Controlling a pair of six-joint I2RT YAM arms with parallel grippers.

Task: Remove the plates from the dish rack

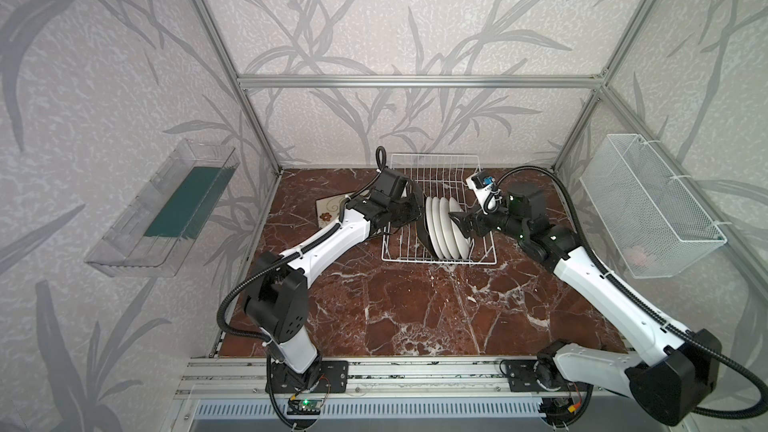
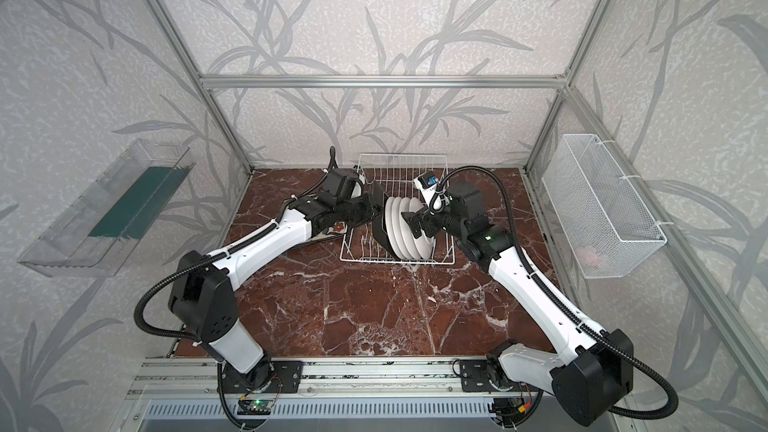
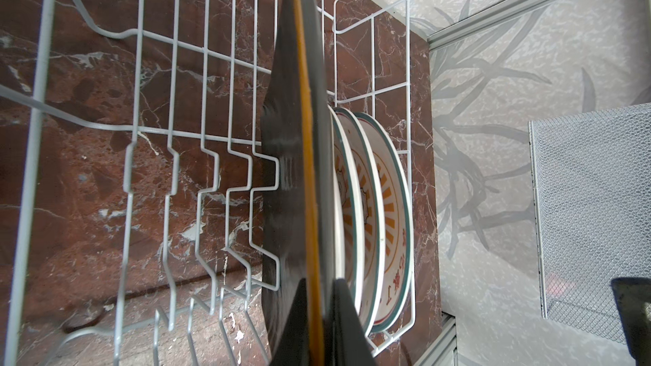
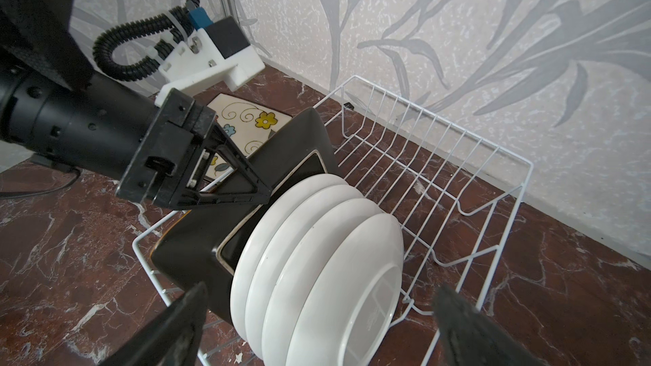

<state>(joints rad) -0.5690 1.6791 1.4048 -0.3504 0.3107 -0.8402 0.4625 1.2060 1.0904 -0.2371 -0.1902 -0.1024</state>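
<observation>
The white wire dish rack (image 1: 415,260) (image 2: 399,260) stands at the back of the table. Several round white plates (image 1: 446,226) (image 4: 334,258) stand on edge in it, orange sunburst faces showing in the left wrist view (image 3: 387,205). At the row's left end a black-backed square plate (image 1: 424,234) (image 3: 289,170) (image 4: 292,156) stands on its side, with my left gripper (image 1: 415,211) (image 3: 318,318) shut on its upper edge. My right gripper (image 1: 459,226) (image 4: 320,318) is open at the row's right side, holding nothing. Another square plate (image 1: 328,209) (image 4: 246,124) lies face-up left of the rack.
A clear plastic tray (image 1: 166,209) hangs on the left wall. A white mesh basket (image 1: 648,205) (image 3: 591,205) hangs on the right wall. Aluminium frame posts stand at the table's back corners. The rack's back half (image 4: 440,119) holds no plates.
</observation>
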